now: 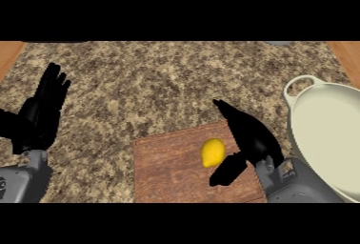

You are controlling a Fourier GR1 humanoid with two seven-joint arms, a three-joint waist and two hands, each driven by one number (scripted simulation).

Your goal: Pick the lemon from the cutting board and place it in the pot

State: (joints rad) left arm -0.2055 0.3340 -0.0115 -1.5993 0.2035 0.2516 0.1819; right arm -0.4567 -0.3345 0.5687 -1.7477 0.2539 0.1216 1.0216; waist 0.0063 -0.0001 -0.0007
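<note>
A yellow lemon (213,152) lies on the brown wooden cutting board (169,171) at the lower middle. My right hand (247,135) hovers just right of the lemon, open, its fingers stretched toward the far side and its thumb hanging down beside the fruit without closing on it. A cream pot (330,138) with a loop handle stands at the right edge, partly cut off by the view. My left hand (41,112) rests open at the far left, fingers up, far from the board.
Speckled granite counter (155,86) spreads across the far half. Wooden strips show at the top corners. A grey object peeks in at the top right edge.
</note>
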